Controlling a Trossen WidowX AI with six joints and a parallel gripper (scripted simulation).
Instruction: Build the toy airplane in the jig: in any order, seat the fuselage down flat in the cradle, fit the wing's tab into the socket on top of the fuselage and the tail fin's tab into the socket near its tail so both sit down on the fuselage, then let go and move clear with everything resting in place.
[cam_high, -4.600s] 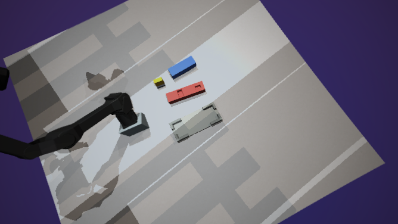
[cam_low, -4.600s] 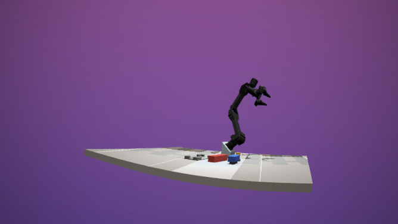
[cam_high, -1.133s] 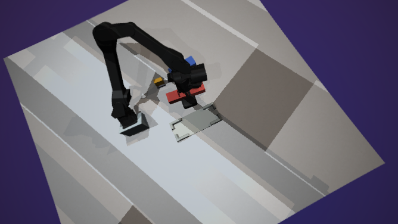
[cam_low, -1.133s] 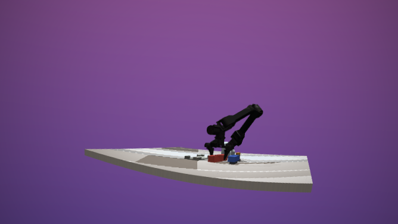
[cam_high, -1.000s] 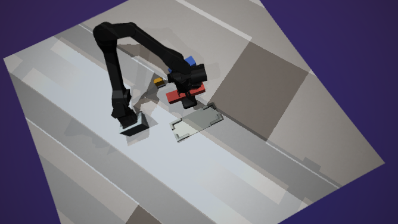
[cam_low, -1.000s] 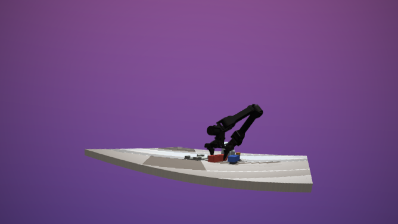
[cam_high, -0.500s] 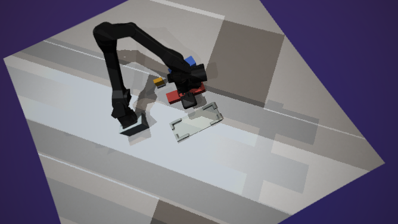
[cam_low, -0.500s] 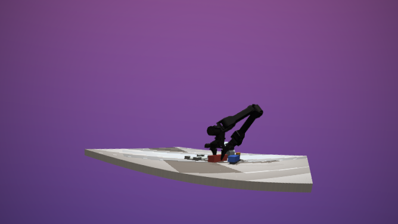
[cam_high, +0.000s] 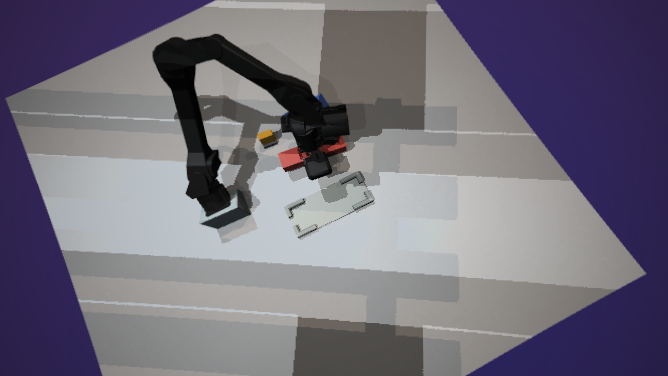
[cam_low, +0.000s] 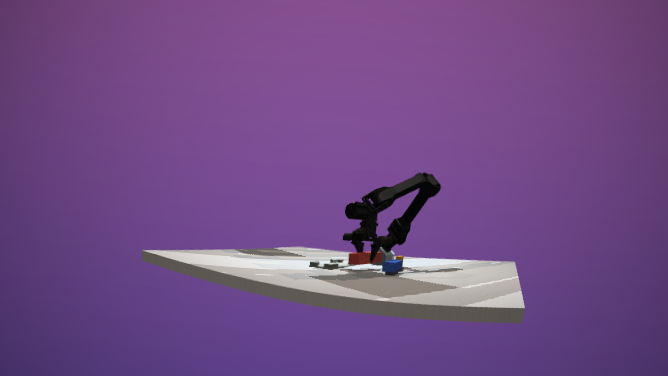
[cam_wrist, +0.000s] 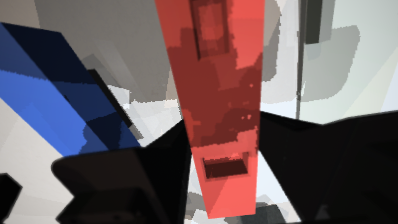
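Beneath me I see a flat grey table (cam_high: 500, 225) patched with pale and dark bands, its thick slab edge (cam_low: 350, 302) set against a purple backdrop (cam_low: 250, 100).

Your gripper (cam_high: 317, 161) is clamped on the red fuselage (cam_high: 290, 159), beside the empty cradle (cam_high: 300, 204) (orange tail fin (cam_high: 266, 136) nearby), near the table's (cam_high: 525, 225) centre.

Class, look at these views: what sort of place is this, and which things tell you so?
Probably a robot assembly bench: a black jointed arm on a grey patchwork table, a pale jig plate with grey corner brackets, and a red slotted toy fuselage block gripped in the jaws.
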